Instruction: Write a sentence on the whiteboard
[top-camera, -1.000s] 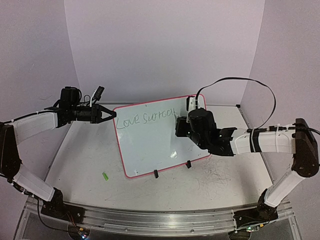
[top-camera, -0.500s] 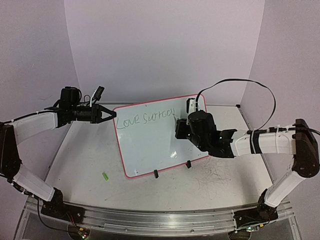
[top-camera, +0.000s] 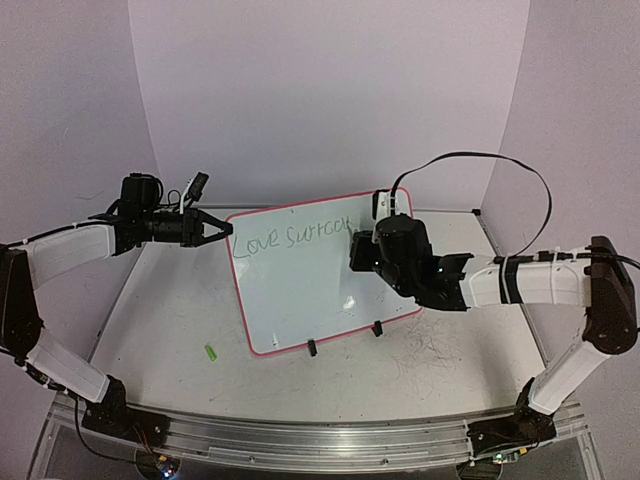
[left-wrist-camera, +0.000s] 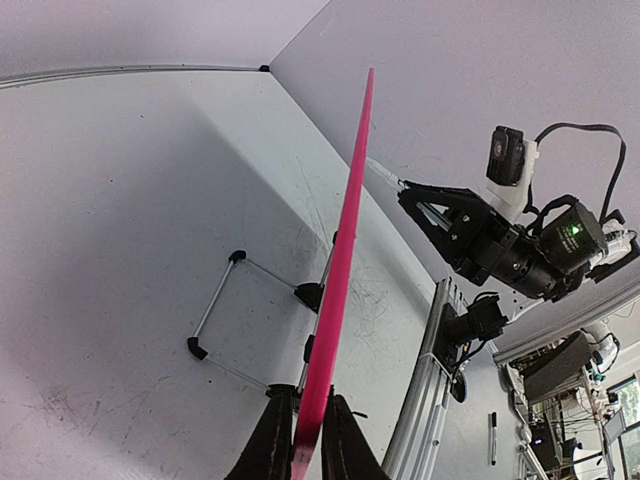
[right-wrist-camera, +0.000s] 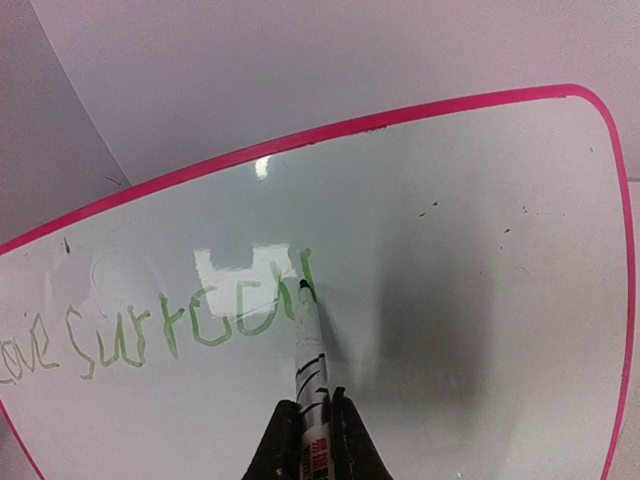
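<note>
The large, rectangular, pink-rimmed whiteboard (top-camera: 300, 300) stands propped on two small black clip feet (top-camera: 312, 347) at mid-table, between the two arms, with its face turned toward the arm bases. The thin green handwritten sentence (right-wrist-camera: 160, 335) runs along the board's long axis, near the top edge.

The right gripper (right-wrist-camera: 312, 408) is clenched on a white-barrelled green marker (right-wrist-camera: 308, 345). The barrel points straight ahead of the fingers. The tip appears to rest on the board at the last green stroke.

In the right wrist view, unwritten surface lies to the right of the tip, toward the rounded right corner, and also below the line. On this evidence, the next stroke should proceed rightward or drop to a fresh line.

The left gripper (left-wrist-camera: 305, 405) is clamped on the board's left rim and braces it edge-on. Only the right arm is at the writing.
</note>
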